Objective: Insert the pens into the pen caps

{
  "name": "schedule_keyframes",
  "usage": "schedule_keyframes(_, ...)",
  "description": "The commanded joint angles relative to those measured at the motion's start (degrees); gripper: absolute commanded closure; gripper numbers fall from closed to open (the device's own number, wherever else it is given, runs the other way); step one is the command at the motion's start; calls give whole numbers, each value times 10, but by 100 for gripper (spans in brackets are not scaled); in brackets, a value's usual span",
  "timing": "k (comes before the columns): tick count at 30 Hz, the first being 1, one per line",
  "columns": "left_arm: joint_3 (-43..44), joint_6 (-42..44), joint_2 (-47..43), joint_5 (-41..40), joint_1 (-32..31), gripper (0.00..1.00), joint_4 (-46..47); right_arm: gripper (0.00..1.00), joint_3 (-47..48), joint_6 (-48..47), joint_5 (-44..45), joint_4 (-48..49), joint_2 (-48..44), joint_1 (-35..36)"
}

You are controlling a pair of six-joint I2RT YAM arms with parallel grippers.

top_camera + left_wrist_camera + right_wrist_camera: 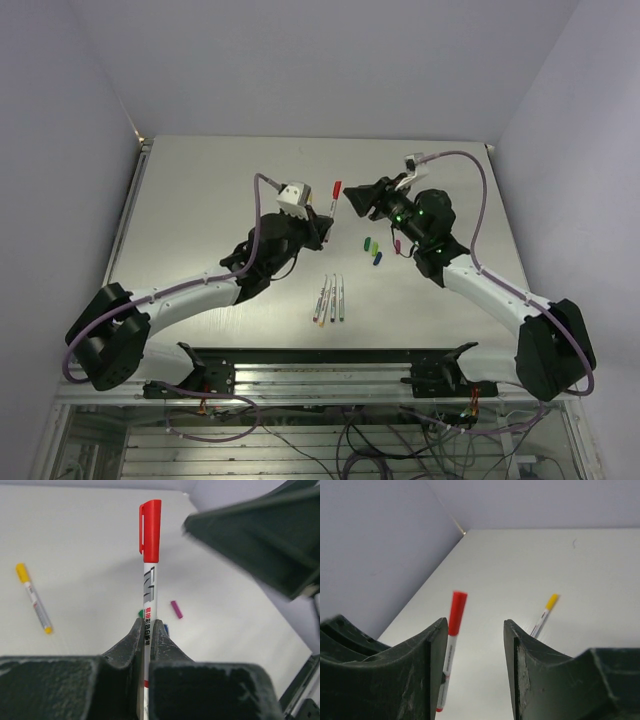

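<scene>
The left end effector is clamped on the pen, long axis pointing past the right end effector, whose jaws stand parted beside its red cap; loose pen caps lie nearer the right arm

The slim white plastic pen is wearing a bright red cap and showing black and red print along its barrel. The matt black left claw is looking dusty grey at its edges. On the pale cream bench, another white pen is showing yellow at both ends, and a small magenta cap is standing out.
</scene>
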Motion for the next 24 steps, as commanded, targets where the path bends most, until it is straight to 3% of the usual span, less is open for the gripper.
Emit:
schedule_keyframes(1, -29, 2, 7, -63, 2, 93, -17, 52, 23, -29, 34, -14, -28, 0)
schedule_keyframes(6, -17, -7, 42, -119, 2, 93, -31, 52, 16, -7, 91, -83, -45, 0)
schedule_keyframes(10, 20, 0, 86, -150, 8, 93, -44, 53, 42, 40, 181, -231, -28, -9)
schedule_keyframes(16, 82, -20, 163, -122, 57, 93, -58, 51, 54, 56, 180, -314, -14, -30)
schedule_keyframes(22, 125, -40, 224, -103, 105, 93, -65, 28, 41, 34, 188, -293, -67, -30)
schedule_keyframes(24, 143, -38, 244, -94, 115, 93, -70, 25, 27, 27, 219, -282, -81, -30)
